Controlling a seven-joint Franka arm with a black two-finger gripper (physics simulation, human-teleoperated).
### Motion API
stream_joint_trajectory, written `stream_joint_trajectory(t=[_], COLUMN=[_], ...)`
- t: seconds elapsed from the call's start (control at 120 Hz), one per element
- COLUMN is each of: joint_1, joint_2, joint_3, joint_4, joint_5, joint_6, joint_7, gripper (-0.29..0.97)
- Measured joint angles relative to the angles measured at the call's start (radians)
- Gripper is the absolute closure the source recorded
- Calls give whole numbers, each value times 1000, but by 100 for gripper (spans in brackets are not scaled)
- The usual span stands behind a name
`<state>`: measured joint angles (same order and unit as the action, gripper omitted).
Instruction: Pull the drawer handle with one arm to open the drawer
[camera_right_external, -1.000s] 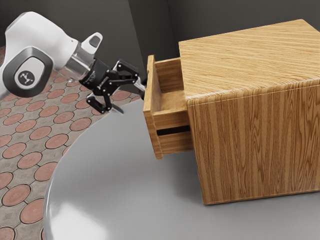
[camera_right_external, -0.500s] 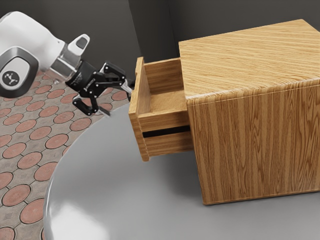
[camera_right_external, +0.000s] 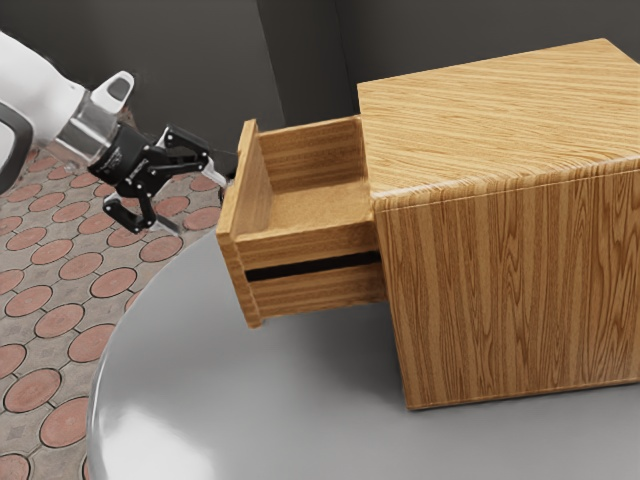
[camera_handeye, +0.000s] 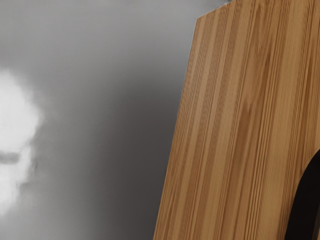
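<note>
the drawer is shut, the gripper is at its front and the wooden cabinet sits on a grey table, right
Not quite: the drawer is open, pulled well out of the wooden cabinet, as the exterior view shows. The rest holds: the gripper is at the drawer's front and the cabinet sits on the grey table.

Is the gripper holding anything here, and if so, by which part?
It cannot be told. The gripper meets the outer face of the pulled-out drawer at its front panel, but the contact spot is hidden behind that panel.
</note>
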<state>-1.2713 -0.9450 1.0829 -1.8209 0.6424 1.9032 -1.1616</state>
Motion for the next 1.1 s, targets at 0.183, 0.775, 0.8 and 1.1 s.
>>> stream_joint_trajectory(t=[0.183,0.775,0.8,1.1], joint_1=[594,860,861,884], joint_2=[26,654,663,781], joint_3=[-418,-720,-718,-592], joint_4=[-18,326,331,337], joint_5=[-145,-399,-406,-575], joint_6=[-89,-578,-580,-590], joint_7=[-7,-342,-352,-449], gripper=[1,0,0,0])
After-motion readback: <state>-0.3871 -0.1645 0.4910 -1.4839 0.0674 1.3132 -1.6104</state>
